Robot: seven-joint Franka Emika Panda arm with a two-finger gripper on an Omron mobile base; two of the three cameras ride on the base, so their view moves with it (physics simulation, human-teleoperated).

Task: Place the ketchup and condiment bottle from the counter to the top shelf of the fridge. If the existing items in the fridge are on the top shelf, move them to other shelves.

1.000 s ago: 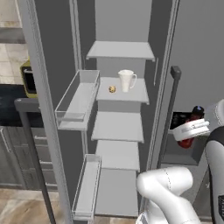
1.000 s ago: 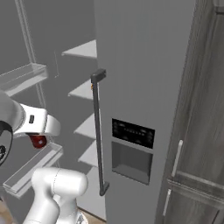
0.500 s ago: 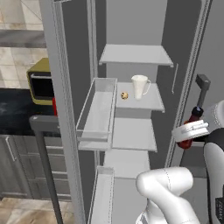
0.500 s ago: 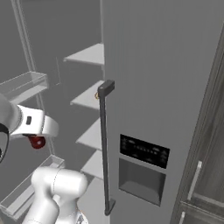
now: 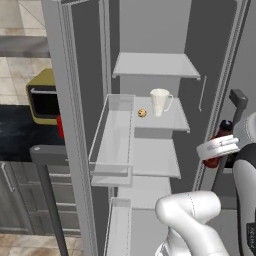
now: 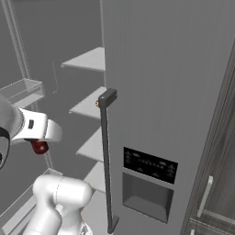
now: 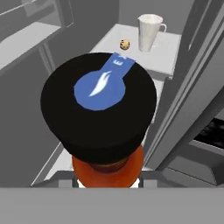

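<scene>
Ketchup bottle (image 7: 100,113): red body, black cap, pinched in my claw (image 5: 218,148), held off to the right of the open fridge, level with its middle shelves. Top shelf (image 5: 155,65): bare as far as I can see. Shelf below: white mug (image 5: 160,102) with a small round item (image 5: 142,113) just beside it. Step in hand, by my reading: carrying ketchup in. Next I must raise it and reach left, clearing the shelf lip.

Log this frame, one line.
gripper: shut on ketchup bottle | fridge top shelf: bare | second shelf: mug, small ball
</scene>
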